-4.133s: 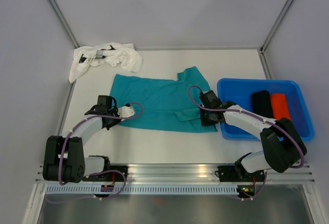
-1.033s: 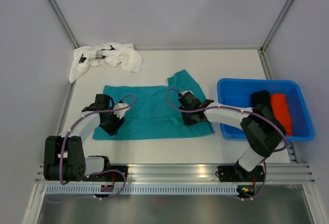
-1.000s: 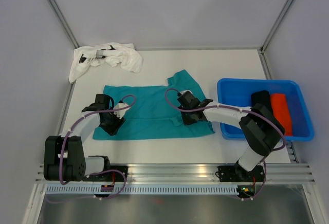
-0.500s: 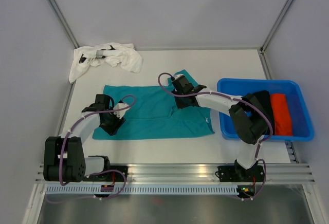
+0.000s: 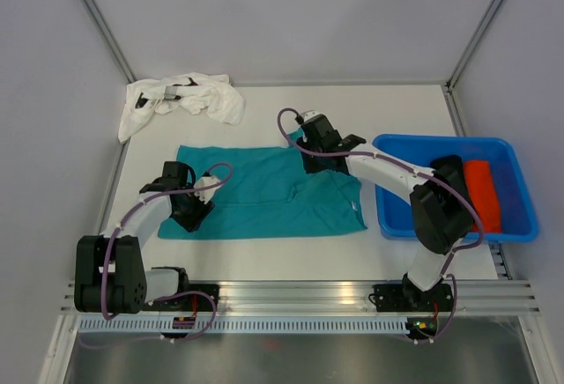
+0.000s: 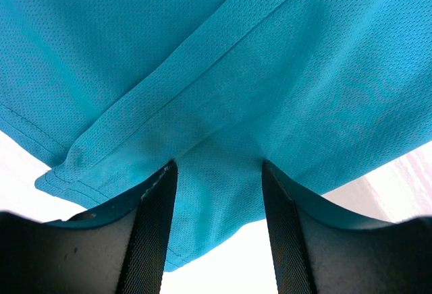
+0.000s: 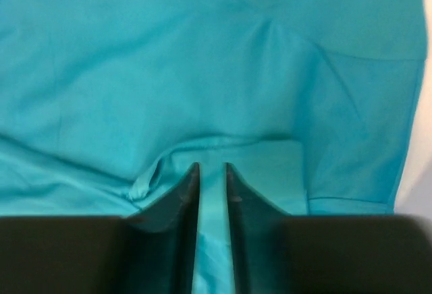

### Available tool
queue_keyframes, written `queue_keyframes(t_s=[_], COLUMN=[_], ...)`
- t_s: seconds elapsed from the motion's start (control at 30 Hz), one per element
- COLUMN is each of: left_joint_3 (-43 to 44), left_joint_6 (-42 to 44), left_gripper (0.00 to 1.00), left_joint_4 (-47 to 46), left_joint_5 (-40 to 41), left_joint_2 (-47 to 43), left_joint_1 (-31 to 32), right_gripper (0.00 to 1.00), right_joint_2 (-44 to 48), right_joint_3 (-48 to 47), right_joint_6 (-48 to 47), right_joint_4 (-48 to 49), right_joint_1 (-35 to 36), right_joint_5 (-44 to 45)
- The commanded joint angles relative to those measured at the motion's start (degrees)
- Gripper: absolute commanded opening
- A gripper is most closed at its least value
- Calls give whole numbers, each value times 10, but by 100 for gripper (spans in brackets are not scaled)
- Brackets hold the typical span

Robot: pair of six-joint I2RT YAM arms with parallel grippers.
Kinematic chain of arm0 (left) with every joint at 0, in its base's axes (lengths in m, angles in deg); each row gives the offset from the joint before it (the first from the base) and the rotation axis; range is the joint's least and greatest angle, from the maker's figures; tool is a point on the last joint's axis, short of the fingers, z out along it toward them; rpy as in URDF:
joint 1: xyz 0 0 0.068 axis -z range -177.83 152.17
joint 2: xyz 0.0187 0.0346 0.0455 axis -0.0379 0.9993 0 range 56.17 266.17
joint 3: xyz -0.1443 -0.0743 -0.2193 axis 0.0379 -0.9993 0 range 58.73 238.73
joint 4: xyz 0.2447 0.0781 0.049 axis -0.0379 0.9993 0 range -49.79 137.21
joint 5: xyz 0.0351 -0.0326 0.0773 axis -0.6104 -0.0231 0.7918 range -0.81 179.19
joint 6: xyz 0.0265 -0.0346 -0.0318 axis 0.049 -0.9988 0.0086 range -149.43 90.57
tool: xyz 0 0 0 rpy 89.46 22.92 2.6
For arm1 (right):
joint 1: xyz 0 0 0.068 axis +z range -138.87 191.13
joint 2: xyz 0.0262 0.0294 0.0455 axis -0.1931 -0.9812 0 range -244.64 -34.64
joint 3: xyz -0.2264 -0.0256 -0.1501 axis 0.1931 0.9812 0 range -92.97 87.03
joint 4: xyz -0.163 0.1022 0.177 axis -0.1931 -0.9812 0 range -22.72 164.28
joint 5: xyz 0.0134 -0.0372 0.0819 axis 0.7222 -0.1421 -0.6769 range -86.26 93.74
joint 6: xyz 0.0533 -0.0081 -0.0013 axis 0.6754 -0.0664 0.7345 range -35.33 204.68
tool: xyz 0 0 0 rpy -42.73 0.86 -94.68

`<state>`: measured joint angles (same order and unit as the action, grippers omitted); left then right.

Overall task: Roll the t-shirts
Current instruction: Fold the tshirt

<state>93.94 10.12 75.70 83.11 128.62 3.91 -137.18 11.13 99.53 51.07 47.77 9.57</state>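
Note:
The teal t-shirt (image 5: 264, 192) lies spread flat on the middle of the table. My left gripper (image 5: 194, 210) rests on its near-left corner, jaws wide apart, tips against the hem (image 6: 216, 166); teal cloth (image 6: 236, 51) fills that view. My right gripper (image 5: 314, 153) is low over the shirt's far-right part near the collar, its jaws a narrow slit apart (image 7: 211, 167) behind a folded flap of teal cloth (image 7: 270, 162). A white t-shirt (image 5: 189, 98) lies crumpled at the back left. An orange-red rolled t-shirt (image 5: 481, 192) lies in the tub.
The blue plastic tub (image 5: 414, 143) stands at the right, and my right arm's elbow hangs over its left half, hiding part of the inside. Metal frame posts rise at the back corners. The aluminium rail runs along the near edge.
My right gripper has travelled from the shirt's right middle toward the back, up to the collar edge, and its jaws have parted a little. The left arm has shifted and turned a little, and its jaws have opened.

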Motion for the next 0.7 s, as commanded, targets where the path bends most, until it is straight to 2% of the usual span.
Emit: queue_keyframes(t_s=[0.0,0.07,0.17,0.23,0.43,0.6,0.67], left_joint_3=[19,27,30,33,42,39,42], left_joint_6=[-19,-26,-24,-18,-13,-6,-6], left_gripper=[59,59,59,59,59,59,59], left_joint_4=[2,4,5,6,9,10,10], left_joint_5=[-19,-23,-30,-29,-25,-19,-18], left_joint_2=[-11,-6,-4,-4,2,1,2], left_joint_1=[2,2,2,2,2,2,2], right_gripper=[32,45,53,53,41,37,24], right_joint_2=[24,23,16,-4,-42,-63,-65], right_joint_3=[35,44,63,54,15,14,12], right_joint_6=[42,79,98,99,97,102,105], right_joint_4=[-4,4,40,47,36,39,43], right_joint_1=[37,51,68,70,70,71,73], right_joint_5=[-5,4,16,22,0,-24,-29])
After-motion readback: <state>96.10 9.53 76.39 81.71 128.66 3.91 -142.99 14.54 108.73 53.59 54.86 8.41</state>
